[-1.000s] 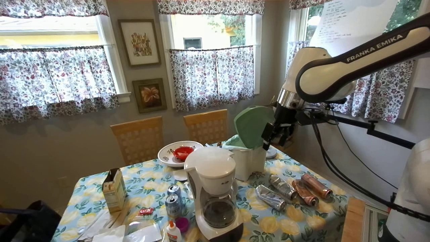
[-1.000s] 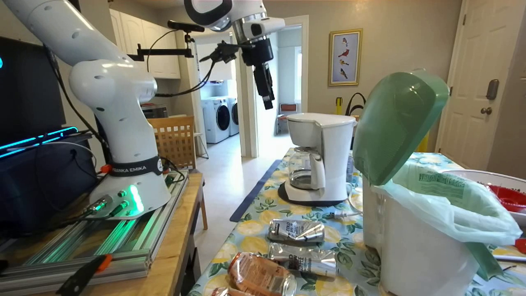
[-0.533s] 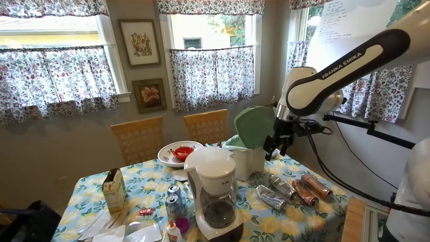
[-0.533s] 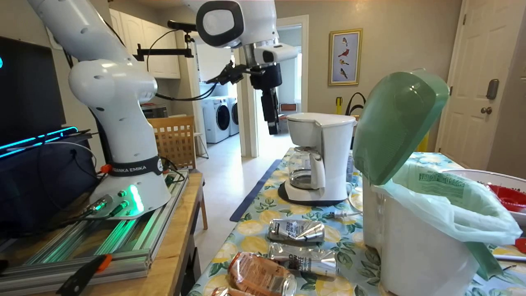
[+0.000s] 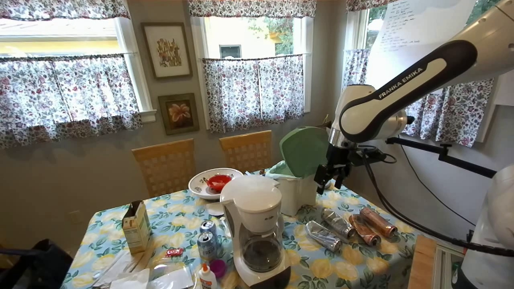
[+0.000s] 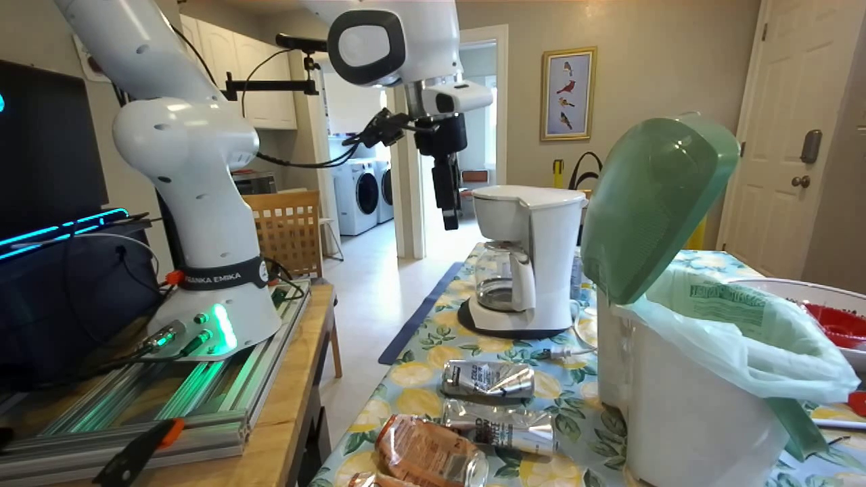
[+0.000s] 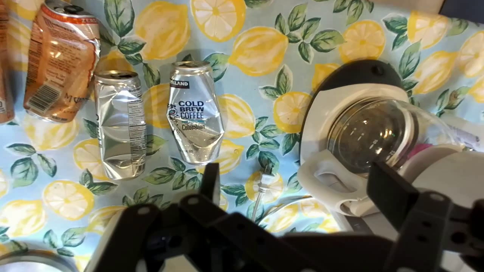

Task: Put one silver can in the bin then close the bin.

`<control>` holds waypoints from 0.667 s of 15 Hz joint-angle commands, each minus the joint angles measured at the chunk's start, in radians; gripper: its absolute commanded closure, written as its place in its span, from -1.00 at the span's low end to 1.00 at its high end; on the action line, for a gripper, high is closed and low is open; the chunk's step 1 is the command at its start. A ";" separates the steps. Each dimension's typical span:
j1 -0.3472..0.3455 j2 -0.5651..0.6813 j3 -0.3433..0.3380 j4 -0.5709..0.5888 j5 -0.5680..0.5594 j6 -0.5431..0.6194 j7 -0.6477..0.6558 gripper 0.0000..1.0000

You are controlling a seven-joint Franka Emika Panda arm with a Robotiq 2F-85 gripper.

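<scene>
Over the tabletop (image 7: 261,54) I see the pincer (image 7: 297,181), its jaws spread wide. In the wrist view 2 silver cans (image 7: 194,117) lie left of centre; lower right in an exterior view stands the bin (image 6: 700,409), lid (image 6: 656,210) up.

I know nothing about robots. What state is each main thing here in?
Black two-fingered gripper: open, nothing held
White plastic bin: upright, bag-lined
Its pale green lid: raised open
White plastic coffee maker: top shut
Silver metal can nearer it: lying, dented
Other silver metal can: lying, dented
Orange metal can beside that: lying, dented
White power plug: unplugged
Beige cardboard carton: upright, top open
</scene>
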 commanded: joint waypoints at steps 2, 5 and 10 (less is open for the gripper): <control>-0.063 0.117 0.005 0.000 -0.055 0.112 0.103 -1.00; -0.074 0.217 -0.013 -0.001 -0.069 0.204 0.071 -1.00; -0.046 0.390 -0.047 0.010 -0.038 0.377 -0.041 -1.00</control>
